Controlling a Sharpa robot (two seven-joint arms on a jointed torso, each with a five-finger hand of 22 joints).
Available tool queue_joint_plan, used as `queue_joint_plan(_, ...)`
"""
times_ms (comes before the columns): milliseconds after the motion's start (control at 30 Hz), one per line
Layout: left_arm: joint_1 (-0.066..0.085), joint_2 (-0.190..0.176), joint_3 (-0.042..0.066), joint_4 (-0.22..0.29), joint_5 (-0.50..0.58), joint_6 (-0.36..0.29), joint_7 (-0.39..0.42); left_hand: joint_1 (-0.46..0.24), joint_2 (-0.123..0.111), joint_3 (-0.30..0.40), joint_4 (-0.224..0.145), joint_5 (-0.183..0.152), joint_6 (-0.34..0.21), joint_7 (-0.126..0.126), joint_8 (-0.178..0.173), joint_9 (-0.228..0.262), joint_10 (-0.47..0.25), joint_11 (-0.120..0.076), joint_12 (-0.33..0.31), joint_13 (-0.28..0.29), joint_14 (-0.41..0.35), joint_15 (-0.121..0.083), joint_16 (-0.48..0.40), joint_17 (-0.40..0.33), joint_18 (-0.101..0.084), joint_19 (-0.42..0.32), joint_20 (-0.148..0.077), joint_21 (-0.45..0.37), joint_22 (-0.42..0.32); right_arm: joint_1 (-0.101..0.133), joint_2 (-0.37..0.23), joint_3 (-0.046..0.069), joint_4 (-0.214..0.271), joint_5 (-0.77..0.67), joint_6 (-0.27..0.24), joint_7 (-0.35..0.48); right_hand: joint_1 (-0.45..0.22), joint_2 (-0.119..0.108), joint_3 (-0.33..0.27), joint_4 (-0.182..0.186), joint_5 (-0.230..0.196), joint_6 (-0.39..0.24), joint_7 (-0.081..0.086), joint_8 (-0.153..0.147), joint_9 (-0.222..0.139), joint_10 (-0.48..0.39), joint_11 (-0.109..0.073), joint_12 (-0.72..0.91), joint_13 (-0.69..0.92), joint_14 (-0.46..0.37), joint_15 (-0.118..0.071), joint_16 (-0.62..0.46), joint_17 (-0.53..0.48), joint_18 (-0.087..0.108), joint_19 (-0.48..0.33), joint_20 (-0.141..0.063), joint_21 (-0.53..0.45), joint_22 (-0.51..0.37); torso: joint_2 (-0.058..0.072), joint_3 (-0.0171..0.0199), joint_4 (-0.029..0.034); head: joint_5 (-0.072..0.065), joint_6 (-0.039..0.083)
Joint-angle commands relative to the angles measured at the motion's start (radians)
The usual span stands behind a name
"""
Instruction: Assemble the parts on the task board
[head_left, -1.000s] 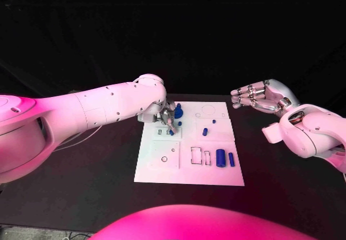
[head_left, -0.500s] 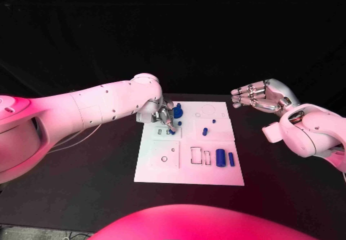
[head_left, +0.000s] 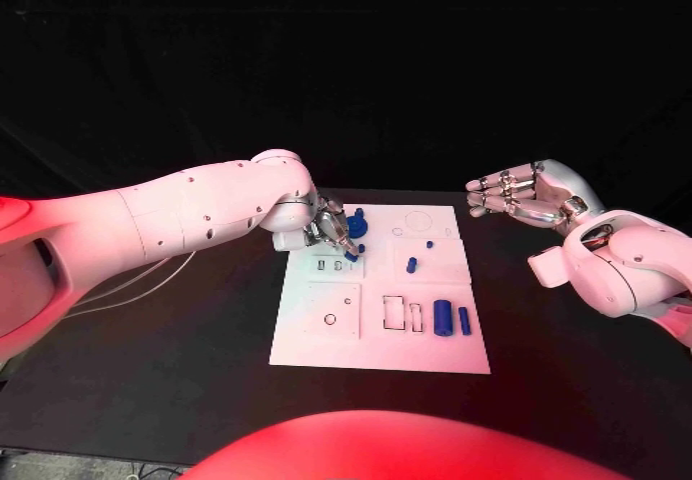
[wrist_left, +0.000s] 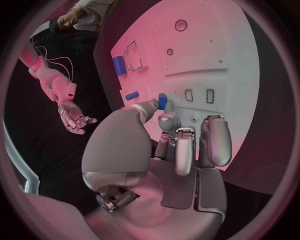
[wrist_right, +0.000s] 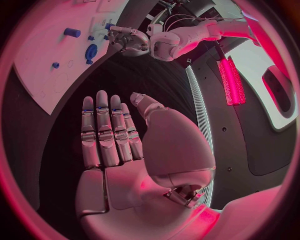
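My left hand (head_left: 326, 225) pinches a small blue piece (wrist_left: 162, 101) over the white board (head_left: 378, 345) | my right hand (head_left: 522, 195) released, fingers apart, beside the board

Left hand (head_left: 325, 228): in the head view its fingers bunch over the far left part of the task board (head_left: 378, 345), so the board beneath them is hidden.
Blue part at the fingertips (wrist_left: 162, 101): small and half covered in the left wrist view; pinched or merely touched cannot be told.
Task board in the right wrist view (wrist_right: 44, 55): cut off by the circle's rim.
Outlines on the board: too small in the head view to tell recess from drawn mark.
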Motion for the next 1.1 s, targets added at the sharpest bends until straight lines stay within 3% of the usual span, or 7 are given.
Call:
queue_joint_plan(33, -0.003, -0.017, -0.001, 0.032, 0.012, -0.164, -0.025, -0.01, -0.003, 0.149, -0.143, -0.004, 0.006, -0.011, 0.01, 0.154, 0.013, -0.002, 0.007, 0.007, 0.107, -0.009, 0.003, 0.263, -0.016, 0.009, 0.0, 0.006, 0.006, 0.0, -0.003, 0.0, 0.003, 0.001, 0.008, 0.014, 0.005, -0.004, 0.007, 0.0, 0.007, -0.002, 0.004, -0.007, -0.002, -0.004, -0.001, 0.003, -0.002, -0.005, 0.0, -0.003, -0.001, 0.015, -0.006, 0.0, 0.001, -0.001, 0.0, 0.0004, 0.0005, 0.001, 0.0)
queue_joint_plan(233, -0.023, -0.062, -0.003, 0.099, -0.028, -0.294, -0.022, -0.02, -0.015, 0.166, -0.155, -0.004, 0.012, -0.016, 0.018, 0.163, 0.03, -0.007, 0.018, 0.021, 0.107, -0.014, 0.003, 0.263, -0.017, 0.014, -0.005, 0.01, 0.013, 0.0, -0.009, 0.0, 0.005, 0.002, 0.004, 0.013, 0.004, -0.005, 0.007, 0.001, 0.007, -0.003, 0.004, -0.007, -0.002, -0.006, 0.0, 0.003, -0.003, -0.007, 0.001, -0.004, -0.002, 0.015, -0.007, 0.0, 0.001, -0.002, -0.003, 0.0044, 0.0064, -0.002, -0.003)
queue_joint_plan(433, -0.045, -0.087, -0.004, 0.139, -0.087, -0.343, -0.032, -0.027, -0.022, 0.176, -0.16, -0.004, 0.016, -0.019, 0.022, 0.167, 0.038, -0.009, 0.023, 0.027, 0.107, -0.016, 0.003, 0.263, -0.018, 0.016, -0.007, 0.011, 0.016, 0.001, -0.01, 0.0, 0.004, 0.002, 0.004, 0.013, 0.003, -0.006, 0.008, 0.001, 0.007, -0.004, 0.005, -0.007, -0.002, -0.007, 0.001, 0.003, -0.004, -0.008, 0.001, -0.004, -0.004, 0.016, -0.009, 0.001, 0.001, -0.004, -0.007, 0.006, 0.0112, -0.002, -0.005)
queue_joint_plan(600, -0.06, -0.093, -0.004, 0.146, -0.103, -0.35, -0.052, -0.029, -0.026, 0.18, -0.163, -0.004, 0.017, -0.02, 0.023, 0.168, 0.042, -0.01, 0.025, 0.031, 0.107, -0.018, 0.003, 0.263, -0.018, 0.018, -0.008, 0.013, 0.019, 0.001, -0.011, 0.0, 0.004, 0.002, 0.003, 0.013, 0.003, -0.006, 0.008, 0.001, 0.007, -0.004, 0.005, -0.007, -0.002, -0.007, 0.001, 0.003, -0.004, -0.008, 0.001, -0.004, -0.004, 0.016, -0.009, 0.001, 0.001, -0.004, -0.009, 0.0072, 0.0136, -0.002, -0.005)
queue_joint_plan(767, -0.067, -0.091, -0.004, 0.15, -0.108, -0.354, -0.066, -0.033, -0.029, 0.184, -0.164, -0.004, 0.019, -0.021, 0.024, 0.17, 0.047, -0.011, 0.029, 0.036, 0.107, -0.019, 0.003, 0.263, -0.019, 0.02, -0.008, 0.014, 0.02, 0.001, -0.012, 0.0, 0.004, 0.003, 0.003, 0.013, 0.003, -0.006, 0.008, 0.001, 0.007, -0.004, 0.005, -0.007, -0.002, -0.007, 0.001, 0.003, -0.004, -0.008, 0.001, -0.004, -0.004, 0.016, -0.009, 0.001, 0.001, -0.004, -0.006, 0.0073, 0.0107, 0.0, -0.005)
queue_joint_plan(1100, -0.072, -0.078, -0.004, 0.142, -0.111, -0.282, -0.097, -0.037, -0.032, 0.187, -0.166, -0.004, 0.021, -0.022, 0.026, 0.171, 0.051, -0.012, 0.031, 0.038, 0.107, -0.02, 0.003, 0.263, -0.019, 0.021, -0.009, 0.015, 0.022, 0.001, -0.012, 0.0, 0.004, 0.003, 0.003, 0.013, 0.002, -0.007, 0.009, 0.001, 0.007, -0.006, 0.006, -0.007, -0.002, -0.009, 0.001, 0.003, -0.005, -0.01, 0.003, -0.003, -0.006, 0.016, -0.01, 0.002, 0.001, -0.006, -0.005, 0.0069, 0.0108, -0.002, -0.005)
